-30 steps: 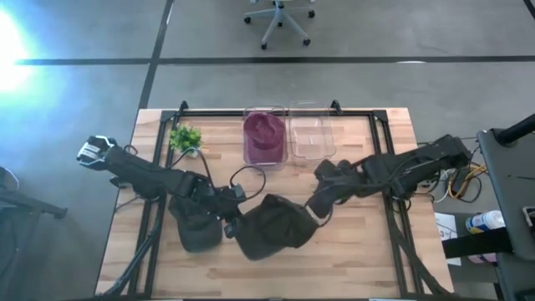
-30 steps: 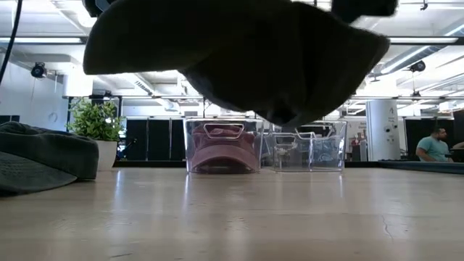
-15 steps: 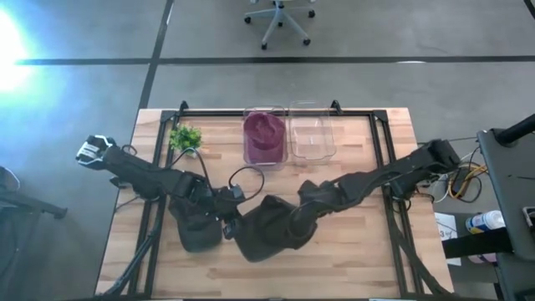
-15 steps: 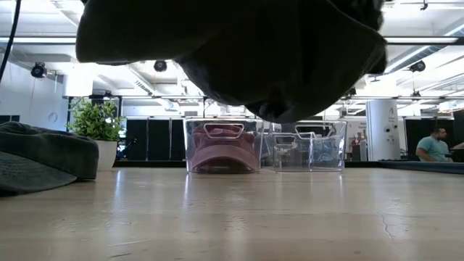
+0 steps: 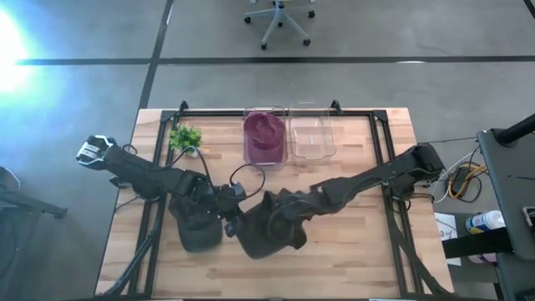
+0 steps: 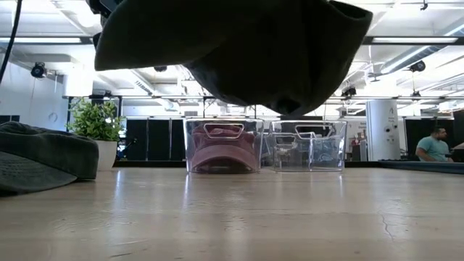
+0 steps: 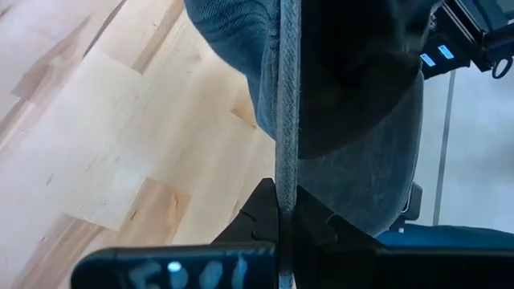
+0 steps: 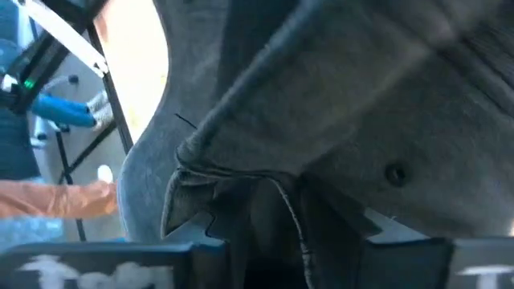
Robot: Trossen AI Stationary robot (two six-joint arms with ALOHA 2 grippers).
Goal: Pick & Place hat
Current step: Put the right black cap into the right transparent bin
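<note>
The hat (image 5: 269,227), a dark soft cap, hangs above the middle of the table (image 5: 351,267), held between my two grippers. My left gripper (image 7: 283,221) is closed tight on the brim, whose stitched edge runs straight up between my fingers with no gap left. My right gripper (image 8: 281,213) has reached in from the other side, and its fingers look closed on a bunched fold of the crown; cloth wrinkles and gathers right at the pads.

I judge this thing light and limp. In the low view it sags in a loose belly well clear of the wood, so it will not hold its shape by itself. The brim is the only stiff part and the surest place to pinch; the crown cloth can slide or pull free if held by a thin fold.

Farther out, a second dark cap (image 5: 197,230) lies on the table beside my left arm. At the back edge stand a bin holding a pink hat (image 5: 265,134), a clear bin (image 5: 311,138) that looks empty, and a small plant (image 5: 185,137).
</note>
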